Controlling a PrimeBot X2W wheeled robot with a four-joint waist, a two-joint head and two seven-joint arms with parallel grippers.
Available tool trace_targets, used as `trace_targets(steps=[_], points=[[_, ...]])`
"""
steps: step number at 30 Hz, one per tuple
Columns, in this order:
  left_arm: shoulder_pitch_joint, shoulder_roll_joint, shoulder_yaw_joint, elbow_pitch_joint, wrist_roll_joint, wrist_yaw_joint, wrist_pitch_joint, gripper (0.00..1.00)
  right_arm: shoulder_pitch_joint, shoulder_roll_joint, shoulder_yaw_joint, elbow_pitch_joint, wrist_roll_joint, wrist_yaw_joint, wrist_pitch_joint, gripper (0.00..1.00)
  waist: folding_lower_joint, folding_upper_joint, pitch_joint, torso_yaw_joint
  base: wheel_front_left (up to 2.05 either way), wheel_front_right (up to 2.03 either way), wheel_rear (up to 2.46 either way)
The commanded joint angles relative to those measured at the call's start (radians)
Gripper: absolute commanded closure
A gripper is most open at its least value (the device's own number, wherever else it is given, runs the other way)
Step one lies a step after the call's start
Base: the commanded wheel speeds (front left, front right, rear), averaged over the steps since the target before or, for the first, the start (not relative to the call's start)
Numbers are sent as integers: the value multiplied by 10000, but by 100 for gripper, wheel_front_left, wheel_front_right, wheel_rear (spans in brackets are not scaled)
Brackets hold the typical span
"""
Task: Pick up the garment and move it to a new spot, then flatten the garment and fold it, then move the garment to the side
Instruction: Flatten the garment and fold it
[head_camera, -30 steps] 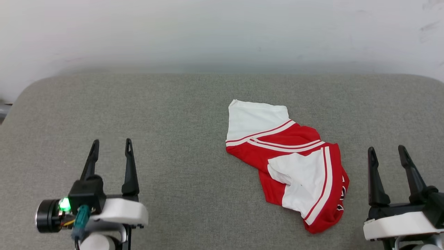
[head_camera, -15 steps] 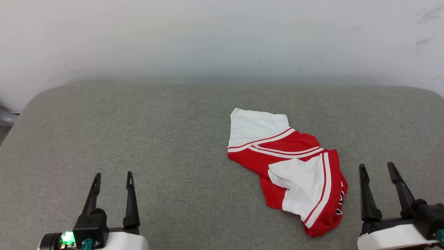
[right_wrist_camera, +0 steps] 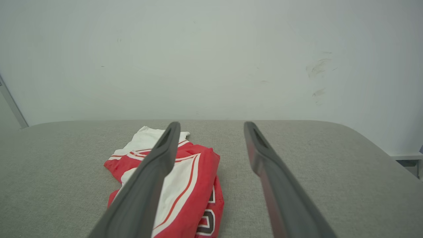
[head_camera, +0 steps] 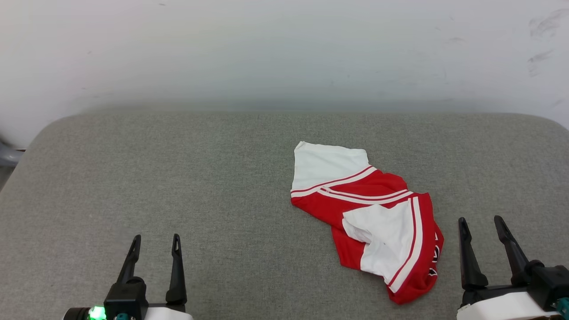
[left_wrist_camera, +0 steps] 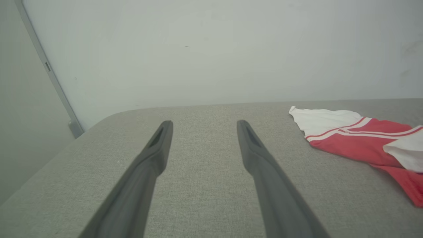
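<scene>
Wall, pale and faintly scuffed, is backing a broad grey fabric-covered desk. On it the garment is lying in a crumpled heap right of centre, one white sleeve pointing toward the wall, another folded over the red body, black lettering peeking out at its near right edge. Trouble is probably sitting in that bunching. With layers doubled over one another, a pinch may be catching only a sleeve or a single ply, leaving the rest dragging across the cloth surface and twisting further instead of lifting clean. Fingers driven too low may also be snagging the desk's own covering. The right hand, fingers spread wide and holding nothing, is standing just beside the heap's near right edge, apart from it. Seen along that wrist, the garment is lying ahead and to the left, partly behind the left finger. The left hand, equally wide and empty, is sitting well apart across bare desk, the garment showing far off to its right.
</scene>
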Motion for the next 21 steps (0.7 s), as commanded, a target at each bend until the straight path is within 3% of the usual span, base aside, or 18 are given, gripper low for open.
trace_targets(steps=[1,16,21], points=[[91,-69,75,34,87,-75,-29,0,97,17,1,20,43,-7,-20,0,0,0,-4,8,0,0,0],[78,-339,436,152,408,-430,-30,0,60,17,39,16,65,-7,-20,0,0,0,-14,-2,0,0,0],[-525,-187,496,168,487,-792,-30,0,-109,17,87,-37,44,-7,-20,0,0,0,84,-111,0,0,0]])
